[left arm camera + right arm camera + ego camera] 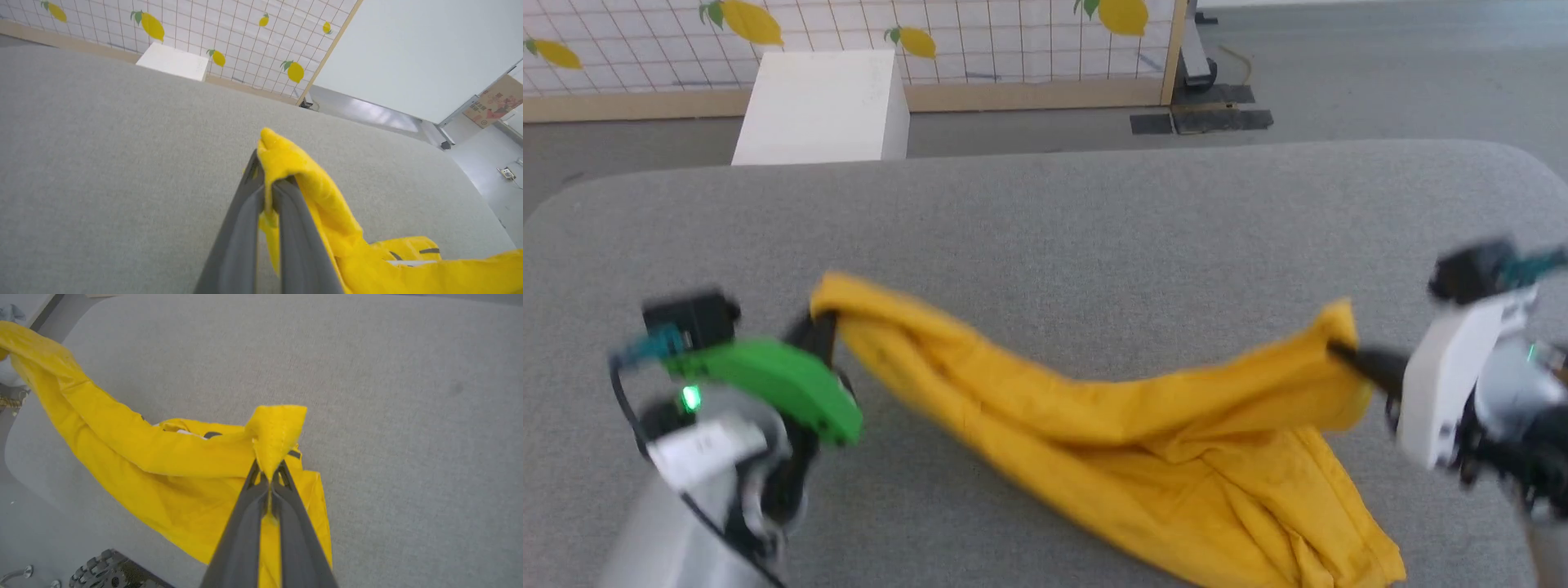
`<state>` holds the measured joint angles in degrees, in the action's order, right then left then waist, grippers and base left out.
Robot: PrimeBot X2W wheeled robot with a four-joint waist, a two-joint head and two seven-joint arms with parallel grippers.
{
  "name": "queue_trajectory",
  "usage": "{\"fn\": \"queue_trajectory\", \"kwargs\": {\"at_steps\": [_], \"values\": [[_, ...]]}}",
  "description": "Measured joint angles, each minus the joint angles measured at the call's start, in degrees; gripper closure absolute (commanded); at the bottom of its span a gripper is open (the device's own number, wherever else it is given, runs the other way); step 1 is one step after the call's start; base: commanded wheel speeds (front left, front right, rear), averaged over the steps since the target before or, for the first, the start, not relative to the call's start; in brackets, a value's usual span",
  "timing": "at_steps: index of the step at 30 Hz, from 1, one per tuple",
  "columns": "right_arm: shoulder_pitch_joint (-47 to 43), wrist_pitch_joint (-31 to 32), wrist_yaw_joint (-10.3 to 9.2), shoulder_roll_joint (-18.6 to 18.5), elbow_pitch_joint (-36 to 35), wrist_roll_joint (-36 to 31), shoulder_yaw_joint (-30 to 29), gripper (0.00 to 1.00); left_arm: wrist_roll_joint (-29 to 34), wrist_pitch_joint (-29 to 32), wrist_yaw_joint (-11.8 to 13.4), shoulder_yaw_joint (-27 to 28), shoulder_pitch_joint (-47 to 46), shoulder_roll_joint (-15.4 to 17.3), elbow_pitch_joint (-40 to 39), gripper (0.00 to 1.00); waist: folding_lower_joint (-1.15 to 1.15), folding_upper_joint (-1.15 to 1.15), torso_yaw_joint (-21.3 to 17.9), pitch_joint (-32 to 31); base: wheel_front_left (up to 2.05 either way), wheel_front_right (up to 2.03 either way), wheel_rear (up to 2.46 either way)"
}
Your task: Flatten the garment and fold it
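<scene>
Your left gripper (821, 328) and right gripper (1342, 352) each clamp a mustard T-shirt (1094, 425) corner, held apart to spread it flat

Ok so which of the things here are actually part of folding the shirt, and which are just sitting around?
Part of the job:
- garment, yellow, bunched, pinched at two ends
- left gripper, shut on one end
- right gripper, shut on the other end
- grey table under it

Just lying about:
- white box
- lemon-print panel
- black floor mats
- cardboard box
</scene>
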<state>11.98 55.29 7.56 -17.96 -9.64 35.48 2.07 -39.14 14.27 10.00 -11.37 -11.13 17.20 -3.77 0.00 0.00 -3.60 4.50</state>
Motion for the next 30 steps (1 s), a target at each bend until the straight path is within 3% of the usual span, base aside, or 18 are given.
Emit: {"fn": "queue_trajectory", "kwargs": {"at_steps": [5, 10, 18, 22, 30], "values": [[18.5, 1.3, 0.00, -5.3, 4.9, -0.1, 1.7, 1.00, 2.0, 3.3, -3.1, -0.4, -17.8, 3.1, 5.5, 1.00, 0.00, 0.00, 0.4, 2.4, 0.00, 0.00, 0.00], [34.6, 2.4, 0.00, -4.3, 11.9, -0.6, 1.8, 1.00, 4.0, 6.5, -5.4, -2.1, -35.9, 4.0, 14.3, 1.00, 0.00, 0.00, 0.8, 5.4, 0.00, 0.00, 0.00], [56.6, -1.4, 0.00, -0.3, 23.1, -6.2, 0.1, 1.00, 10.0, 5.4, -4.4, -2.3, -60.0, 5.8, 26.2, 1.00, 0.01, 0.00, 0.5, 11.6, 0.00, 0.00, 0.00], [67.1, -7.9, 0.00, 1.9, 29.4, -10.5, -3.3, 1.00, 13.5, 1.6, -3.9, -2.6, -71.2, 6.7, 30.2, 1.00, 0.01, 0.00, 0.0, 15.4, 0.00, 0.00, 0.00], [79.1, -22.0, 0.00, 5.2, 39.0, -18.8, -5.6, 1.00, 19.0, -13.7, -1.6, -2.4, -84.8, 6.2, 34.5, 1.00, 0.02, 0.00, -1.1, 22.7, 0.00, 0.00, 0.00]]}}
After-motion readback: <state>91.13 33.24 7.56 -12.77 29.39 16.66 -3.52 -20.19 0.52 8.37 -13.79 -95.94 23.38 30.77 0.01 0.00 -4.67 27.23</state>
